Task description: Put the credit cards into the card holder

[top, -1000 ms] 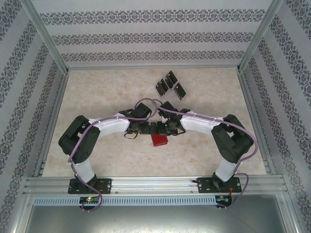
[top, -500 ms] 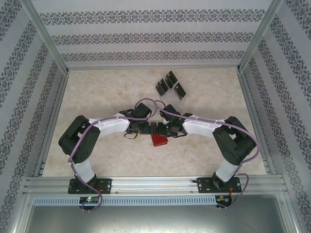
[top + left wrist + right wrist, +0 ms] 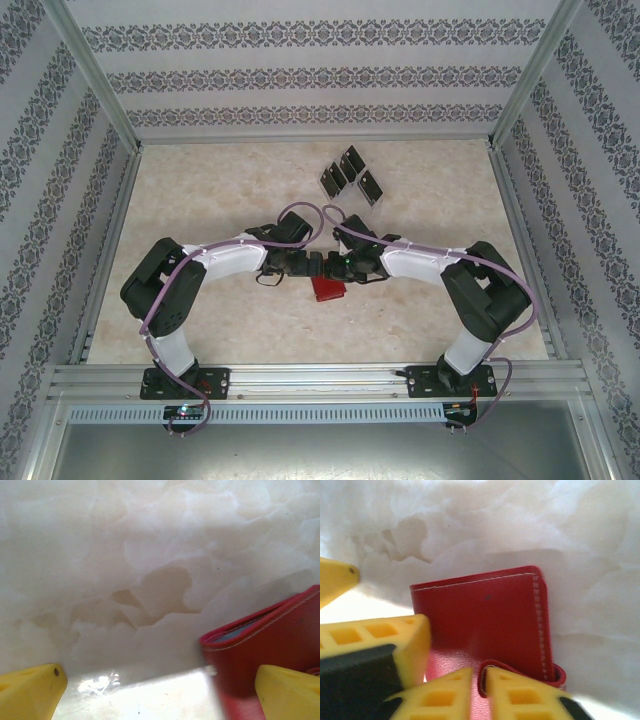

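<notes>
The card holder [image 3: 327, 290], a closed red wallet, lies flat on the table at the centre, just below both grippers. My right gripper [image 3: 480, 692] hangs over its far edge. The jaws stand a narrow slit apart with the wallet's curled snap tab [image 3: 485, 672] between them, lying against the right-hand finger only. My left gripper [image 3: 160, 695] is wide open low over the table, its right fingertip [image 3: 287, 690] above the wallet's corner [image 3: 270, 645]. Several black credit cards [image 3: 349, 174] stand farther back.
The cards sit in a small clear rack [image 3: 370, 190] behind the arms. The left gripper's yellow fingers [image 3: 375, 640] crowd in right beside my right gripper. Patterned walls and metal rails [image 3: 110, 240] close in the marble-look tabletop [image 3: 220, 190].
The right arm has turned slightly and its jaws have parted a little around the snap tab. The left arm and the wallet stay where they were.
</notes>
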